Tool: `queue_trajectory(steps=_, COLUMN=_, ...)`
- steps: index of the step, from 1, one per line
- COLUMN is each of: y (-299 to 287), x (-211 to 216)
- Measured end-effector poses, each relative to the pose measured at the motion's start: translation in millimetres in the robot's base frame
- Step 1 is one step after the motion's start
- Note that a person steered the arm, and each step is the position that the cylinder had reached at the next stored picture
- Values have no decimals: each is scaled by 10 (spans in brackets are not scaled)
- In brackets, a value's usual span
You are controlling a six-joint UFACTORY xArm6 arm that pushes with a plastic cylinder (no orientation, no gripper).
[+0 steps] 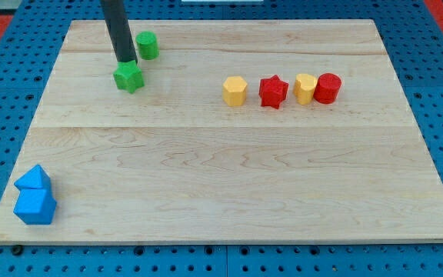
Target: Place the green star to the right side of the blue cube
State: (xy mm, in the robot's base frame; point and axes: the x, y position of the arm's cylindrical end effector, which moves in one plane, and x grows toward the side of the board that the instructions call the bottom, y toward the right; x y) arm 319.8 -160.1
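Observation:
The green star (129, 77) lies on the wooden board (221, 177) near the view's top left. My tip (125, 61) stands right at the star's top edge, touching it or nearly so. The blue cube (35, 205) sits at the board's bottom left corner, with another blue block (34, 179) pressed against its top side. The star is far from the cube, up and to the right of it.
A green cylinder-like block (147, 45) sits just above and right of the star. A row to the right holds a yellow block (235, 91), a red star (273, 91), a yellow block (304, 88) and a red cylinder (328, 88).

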Motion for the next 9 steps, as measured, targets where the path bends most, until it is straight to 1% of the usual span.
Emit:
queue_trajectory(steps=1, y=51, x=327)
queue_trajectory(steps=3, y=435, x=1122)
queue_trajectory(steps=4, y=462, x=1403)
queue_trajectory(steps=5, y=462, x=1529)
queue_trajectory(steps=9, y=160, x=1561)
